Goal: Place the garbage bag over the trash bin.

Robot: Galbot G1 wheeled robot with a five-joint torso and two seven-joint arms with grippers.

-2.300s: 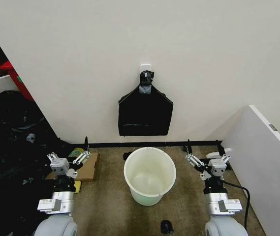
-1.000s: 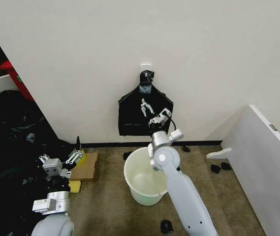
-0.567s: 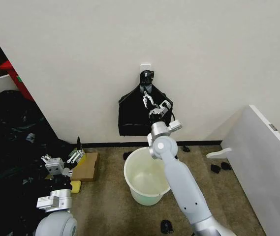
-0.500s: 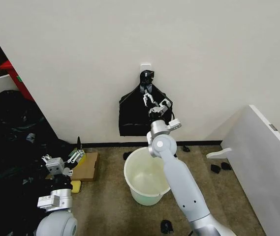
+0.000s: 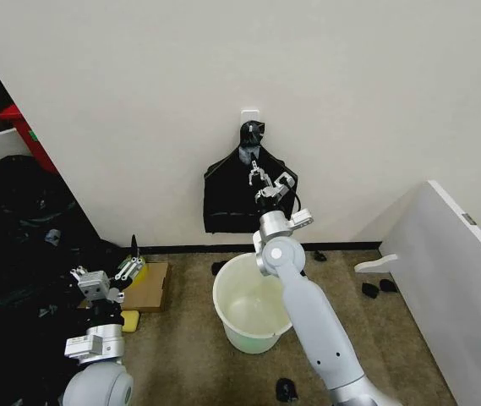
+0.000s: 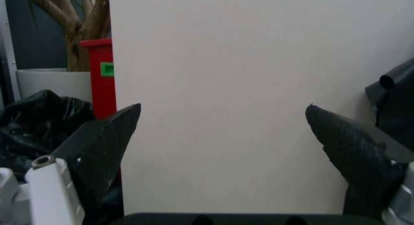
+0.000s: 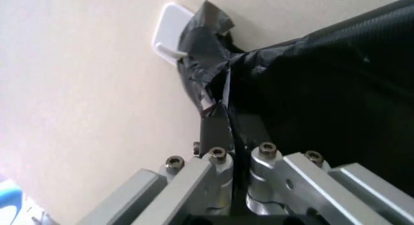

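A black garbage bag (image 5: 248, 203) hangs flat against the wall from a white hook (image 5: 250, 112), its knotted top (image 7: 205, 36) bunched at the hook. My right arm reaches up over the bin, and my right gripper (image 5: 267, 179) sits on the bag's upper part, just below the knot. In the right wrist view, my right gripper (image 7: 223, 123) has its fingers drawn together on a fold of the bag. The off-white round trash bin (image 5: 257, 303) stands on the carpet below the bag. My left gripper (image 5: 109, 277) waits low at the left, and the left wrist view shows my left gripper (image 6: 222, 111) open.
A heap of black bags (image 5: 12, 245) fills the left side, with flat cardboard (image 5: 149, 288) beside it. A white panel (image 5: 456, 271) leans at the right. Small dark items (image 5: 286, 389) lie on the floor near the bin. A red post (image 6: 97, 74) stands by a white tub.
My right arm rose from beside the bin to the hanging bag, then its fingers drew in on the bag below the knot. The left arm shifted slightly left.
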